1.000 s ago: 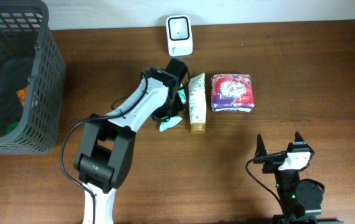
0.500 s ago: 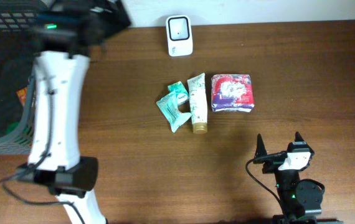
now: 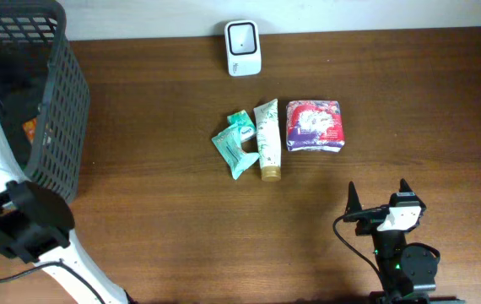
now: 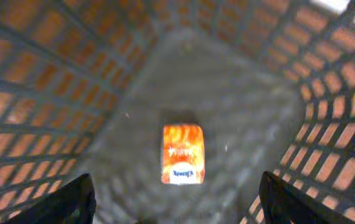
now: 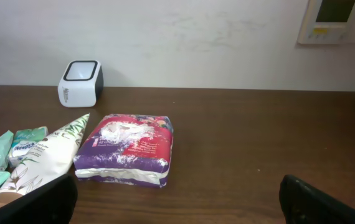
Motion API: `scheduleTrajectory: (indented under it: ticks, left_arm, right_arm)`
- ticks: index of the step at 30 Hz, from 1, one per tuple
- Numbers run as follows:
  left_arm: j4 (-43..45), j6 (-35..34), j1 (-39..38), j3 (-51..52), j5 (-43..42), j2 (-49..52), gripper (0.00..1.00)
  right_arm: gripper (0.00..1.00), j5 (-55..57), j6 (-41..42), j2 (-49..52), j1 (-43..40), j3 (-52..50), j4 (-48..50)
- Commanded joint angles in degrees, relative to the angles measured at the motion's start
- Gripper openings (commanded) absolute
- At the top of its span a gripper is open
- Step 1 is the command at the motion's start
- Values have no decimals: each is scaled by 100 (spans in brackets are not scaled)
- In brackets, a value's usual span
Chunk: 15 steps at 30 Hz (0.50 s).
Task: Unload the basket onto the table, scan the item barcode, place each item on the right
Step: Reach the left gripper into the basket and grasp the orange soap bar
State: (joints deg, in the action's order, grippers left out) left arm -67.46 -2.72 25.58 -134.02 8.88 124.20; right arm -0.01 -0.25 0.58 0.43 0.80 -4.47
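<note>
My left claw (image 4: 176,199) hangs inside the basket (image 4: 271,93), jaws wide, nothing between them. Straight below, the orange packet (image 4: 182,154) lies flat in the middle of the basket floor, label up. I reckon that's the one to scan next, and it's not yet in my grip. No barcode shows on this face; it may be underneath.

Out on the table (image 3: 156,211), green sachets (image 3: 235,143), a tube (image 3: 267,139) and a purple pack (image 3: 314,125) lie in a row in front of the scanner (image 3: 243,36). Whether those have been scanned I cannot tell. So for this packet, pick, carry and show are all to come.

Room now. Mesh walls close me in on every side, but the packet sits apart from all of them, with bare floor either side for my fingers. Going down looks easy. Coming out should be straight up until I clear the rim, or I risk snagging the mesh. From the rim to the scanner it's open wood, and the row sits on the scanner's near side, so I'd come in from the basket side. My right claw (image 3: 377,192) rests wide and empty at the near edge, well apart from everything.
</note>
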Motion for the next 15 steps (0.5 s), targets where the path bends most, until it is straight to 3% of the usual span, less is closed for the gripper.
scheduleTrajectory:
  ticks: [1,8,12,15]
  left_arm:
    - [-179,498,74,-4,-505,518,81]
    - [-175,337,170,-4,-507,1567,60]
    - [-111,337,170,-4,-507,1961,59]
    - [13,337,170,7,-507,2028,46]
  right_arm:
    - [98,31,-35,-37,31,-48,-20]
    - [99,31,-35,-37,31,-48,-20]
    - [99,31,-35,-37,31,-48,-20]
    - [99,31,-35,-37,31,-48,-20]
